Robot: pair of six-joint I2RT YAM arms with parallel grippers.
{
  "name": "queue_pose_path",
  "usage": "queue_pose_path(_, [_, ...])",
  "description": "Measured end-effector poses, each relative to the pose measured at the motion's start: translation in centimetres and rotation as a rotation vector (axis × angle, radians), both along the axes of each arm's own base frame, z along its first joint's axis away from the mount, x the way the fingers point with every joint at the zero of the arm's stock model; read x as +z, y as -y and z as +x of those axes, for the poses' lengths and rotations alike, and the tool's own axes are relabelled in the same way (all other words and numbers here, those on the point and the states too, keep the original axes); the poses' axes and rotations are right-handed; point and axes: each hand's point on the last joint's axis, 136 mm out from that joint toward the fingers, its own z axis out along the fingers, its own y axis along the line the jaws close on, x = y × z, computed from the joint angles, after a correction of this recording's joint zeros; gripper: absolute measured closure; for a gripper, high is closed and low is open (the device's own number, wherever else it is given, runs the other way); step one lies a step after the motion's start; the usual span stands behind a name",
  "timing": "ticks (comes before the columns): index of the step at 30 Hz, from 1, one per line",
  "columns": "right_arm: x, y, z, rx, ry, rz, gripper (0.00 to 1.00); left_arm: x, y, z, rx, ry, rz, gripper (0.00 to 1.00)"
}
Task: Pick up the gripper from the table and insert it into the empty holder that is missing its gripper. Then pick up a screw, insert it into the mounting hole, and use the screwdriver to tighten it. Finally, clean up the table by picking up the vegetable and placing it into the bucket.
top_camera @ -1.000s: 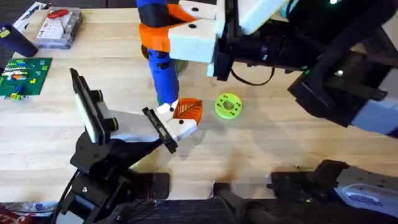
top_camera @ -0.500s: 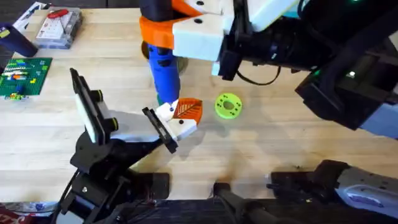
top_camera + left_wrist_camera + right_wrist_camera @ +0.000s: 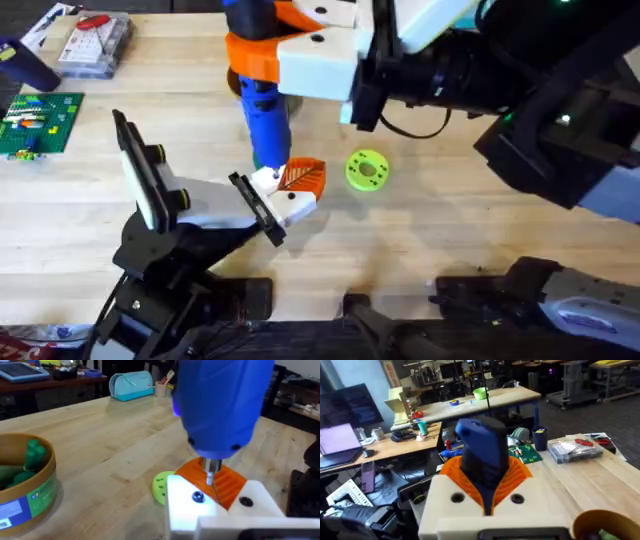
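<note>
Wooden tabletop [image 3: 450, 215] carries a lime-green disc; to the left, held above the table, is the holder [image 3: 205, 205] with the orange gripper [image 3: 300, 180] seated at its tip. Right gripper [image 3: 290, 55] clamps the blue screwdriver [image 3: 265, 125] nearly upright, tip [image 3: 210, 477] at the mount. A tilt could let it slip off the screw. Left gripper's state: cannot tell.

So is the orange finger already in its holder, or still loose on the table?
In the holder: the orange finger sits on its white base at the holder arm's end, with the screwdriver tip down on it.
</note>
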Motion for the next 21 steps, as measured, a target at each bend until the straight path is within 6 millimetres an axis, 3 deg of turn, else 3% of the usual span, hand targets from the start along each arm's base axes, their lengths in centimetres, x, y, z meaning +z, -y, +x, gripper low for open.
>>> queue_pose_path(21, [-0.97, -0.42, 0.46, 0.000, -0.020, -0.019, 0.964, 0.00, 0.00, 0.00, 0.000, 0.000, 0.000, 0.987])
